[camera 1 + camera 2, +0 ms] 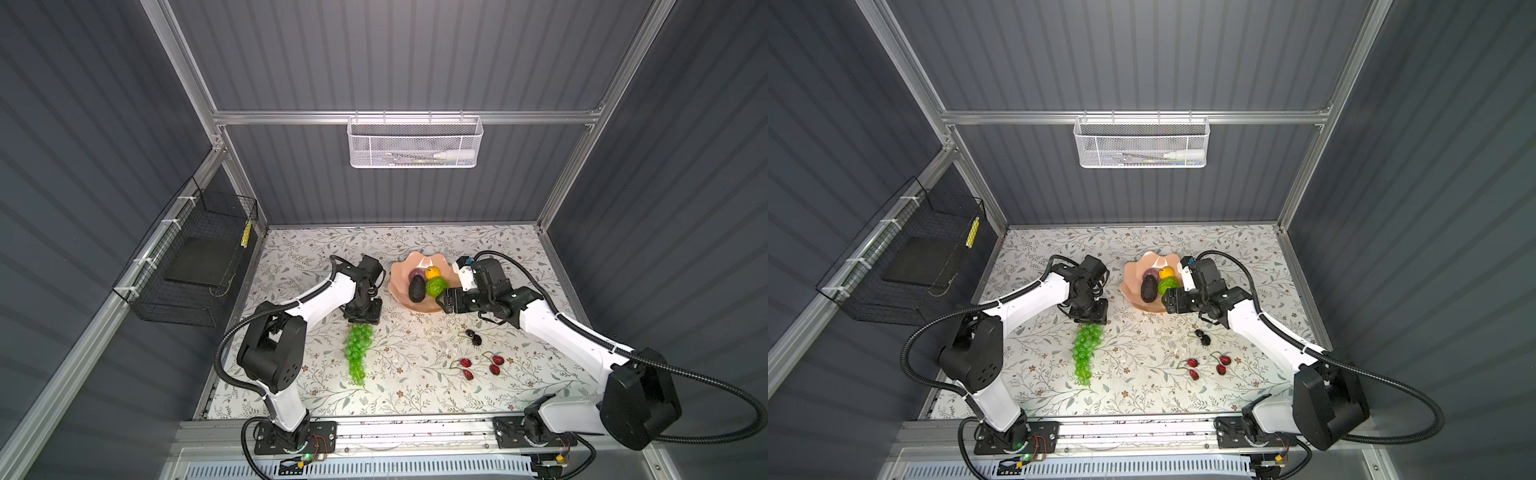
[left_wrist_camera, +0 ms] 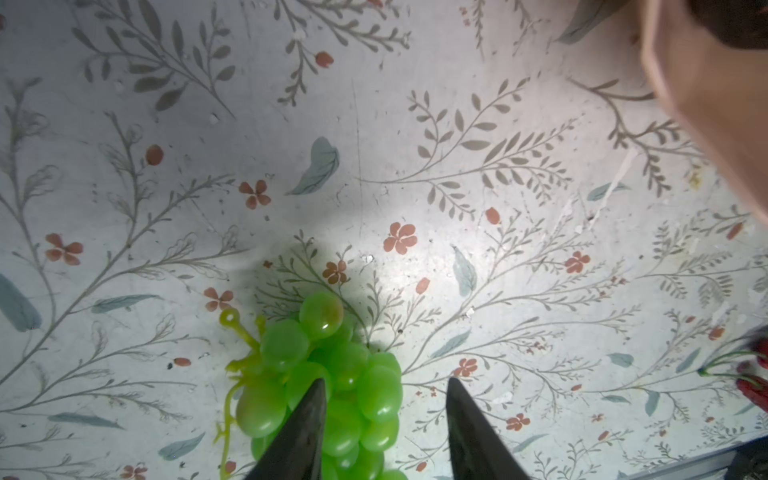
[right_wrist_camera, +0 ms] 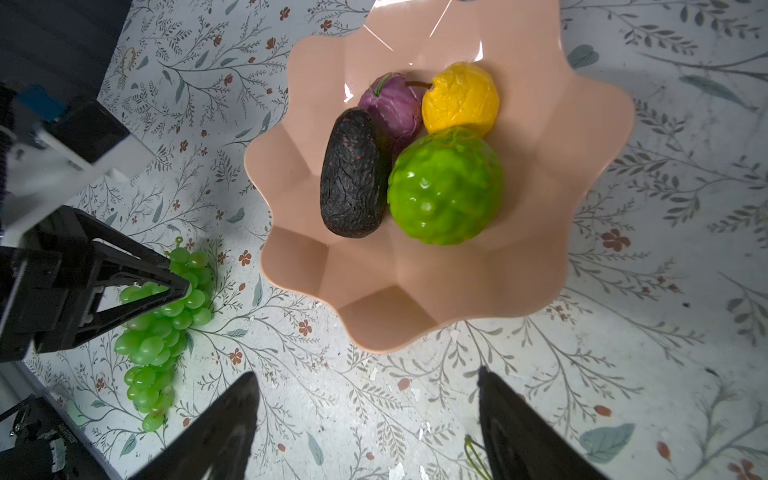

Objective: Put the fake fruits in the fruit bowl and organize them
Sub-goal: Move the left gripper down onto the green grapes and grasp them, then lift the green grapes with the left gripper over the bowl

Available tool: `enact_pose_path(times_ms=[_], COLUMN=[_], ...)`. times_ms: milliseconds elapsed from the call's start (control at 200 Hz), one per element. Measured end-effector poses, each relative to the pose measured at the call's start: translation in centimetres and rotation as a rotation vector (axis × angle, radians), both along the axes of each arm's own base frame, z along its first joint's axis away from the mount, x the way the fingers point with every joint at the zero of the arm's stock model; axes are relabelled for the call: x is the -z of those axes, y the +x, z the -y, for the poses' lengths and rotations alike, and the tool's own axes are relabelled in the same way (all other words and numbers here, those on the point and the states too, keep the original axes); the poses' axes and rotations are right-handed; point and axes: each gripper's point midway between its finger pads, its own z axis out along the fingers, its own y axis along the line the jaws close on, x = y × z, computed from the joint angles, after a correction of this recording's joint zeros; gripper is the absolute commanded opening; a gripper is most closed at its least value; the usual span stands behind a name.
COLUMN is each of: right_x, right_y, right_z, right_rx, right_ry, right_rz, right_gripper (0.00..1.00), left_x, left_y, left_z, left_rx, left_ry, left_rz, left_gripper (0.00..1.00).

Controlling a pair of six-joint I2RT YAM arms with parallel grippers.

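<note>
We find the left gripper [image 2: 386, 384] down at the stem end of the green grape bunch [image 2: 353, 399], which lies stretched out on the floral tabletop [image 1: 316, 257], left of centre in both top views. In the left wrist view its jaws stand apart. One dark finger [image 2: 303, 428] lies over the grapes, and the other sits past the bunch's edge with a strip of tabletop between it and the nearest grape. The claw is parted around part of the bunch and is not clamped on it.

The right gripper [image 3: 368, 374] has its jaws spread wide with only tabletop between them. It sits just beside the near rim of the peach-pink fruit bowl [image 3: 415, 307].

We count four fruits in the bowl, bunched together. The dark avocado [image 3: 353, 174] and the bumpy lime-green ball [image 3: 446, 187] lie side by side. The purple fruit [image 3: 392, 106] and the yellow fruit [image 3: 461, 97] sit behind them.

Out on the tabletop, well apart from the bowl, lie the dark cherries [image 1: 476, 340] and the red cherries [image 1: 497, 360] on their stems. The red ones are the nearer to the front edge in both top views.
</note>
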Motion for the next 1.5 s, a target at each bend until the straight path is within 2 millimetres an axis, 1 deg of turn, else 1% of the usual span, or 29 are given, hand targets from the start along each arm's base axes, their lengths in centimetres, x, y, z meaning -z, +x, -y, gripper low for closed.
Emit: enact_pose_path(times_ms=[50,150,190,355,485,565,655,790,920,1146,1501], right_x=[0.1,0.4,0.5,0.5,0.5,0.9,1.5,1.8,1.8,1.8,1.6], right_y=[0.0,-0.1,-0.1,0.0,0.1,0.0,-0.2,-0.4,-0.3,-0.2,0.1], right_z=[0.0,0.0,0.0,-0.1,-0.1,-0.1,0.1,0.1,0.0,-0.1,-0.1], right_rx=[0.003,0.007,0.007,0.008,0.012,0.017,0.022,0.026,0.031,0.038,0.038], right_ry=[0.004,0.006,0.006,0.014,0.021,0.024,0.022,0.025,0.033,0.043,0.048], right_rz=[0.001,-0.004,-0.006,0.000,0.005,0.000,-0.012,-0.017,-0.014,-0.009,0.003], right_gripper=[0.82,0.82,0.82,0.82,0.82,0.82,0.82,0.82,0.82,0.82,0.82], left_x=[0.3,0.7,0.7,0.9,1.2,1.4,1.5,1.4,0.3,-3.5,-7.9], left_y=[-0.1,-0.3,-0.3,0.0,0.0,0.0,0.0,0.0,0.3,0.5,-0.5], left_z=[-0.1,-0.2,-0.2,-0.4,-0.5,-0.6,-0.9,-1.2,-1.3,-1.1,-0.1], left_rx=[0.004,0.014,0.014,0.018,0.028,0.032,0.035,0.036,0.033,0.029,0.043], left_ry=[0.006,0.012,0.014,0.022,0.032,0.041,0.054,0.067,0.062,0.002,-0.134], left_rz=[-0.010,-0.015,-0.014,0.001,-0.001,-0.001,0.003,0.014,0.052,0.149,0.220], left_gripper=[0.46,0.38,0.34,0.23,0.11,0.09,0.02,0.00,0.00,0.00,0.00])
